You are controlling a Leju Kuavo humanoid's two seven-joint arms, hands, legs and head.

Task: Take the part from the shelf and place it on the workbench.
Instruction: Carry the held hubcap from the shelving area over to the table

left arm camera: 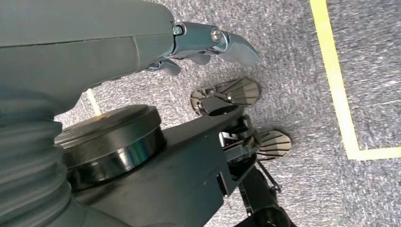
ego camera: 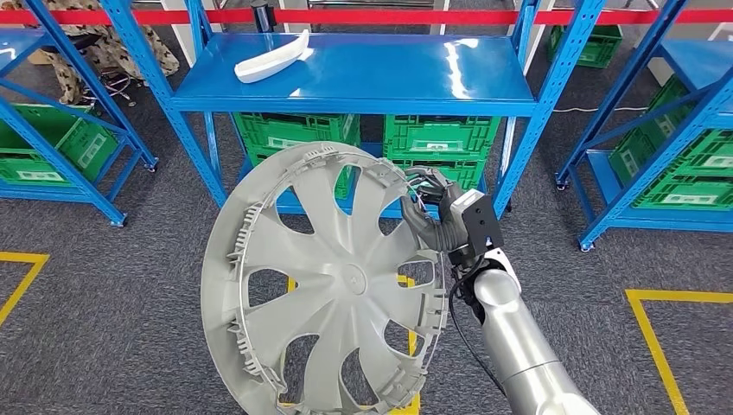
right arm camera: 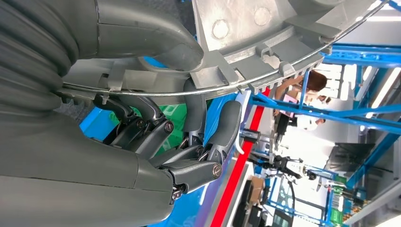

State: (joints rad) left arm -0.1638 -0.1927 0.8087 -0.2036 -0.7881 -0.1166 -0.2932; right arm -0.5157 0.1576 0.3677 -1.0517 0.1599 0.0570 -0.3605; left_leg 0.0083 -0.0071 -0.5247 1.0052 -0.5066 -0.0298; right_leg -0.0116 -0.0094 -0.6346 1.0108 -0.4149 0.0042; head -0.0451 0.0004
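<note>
1. Blue steel shelf (ego camera: 354, 82) takes up the back of the head view, with more blue racks off to both sides. Its top deck is glossy and throws back the ceiling lights.
2. Grey carpet floor (ego camera: 121, 285) runs under everything, with yellow tape lines (ego camera: 657, 346) marked on it.
3. Then the part itself: a big light-grey plastic wheel cover (ego camera: 333, 281), multi-spoke, clips all round the rim. It's off the shelf and up in the air in front of it, tilted, with its face toward the camera.
4. Green crates (ego camera: 441, 143) sit on the lower level of the shelf, partly hidden behind the wheel cover.
5. Right hand (ego camera: 436, 216) grips the cover's rim at the upper right edge. In the right wrist view the thumb (right arm camera: 156, 40) presses one side of the rim and the dark fingers (right arm camera: 222, 125) curl round the other, so it's properly clamped on.
6. Left hand (left arm camera: 208, 42) is seen in its wrist view, pointing down at the carpet. Nothing in it that I can see, and the fingers are open and extended.
7. White curved part (ego camera: 272, 59) lies on the top deck of the shelf, toward its left end.
</note>
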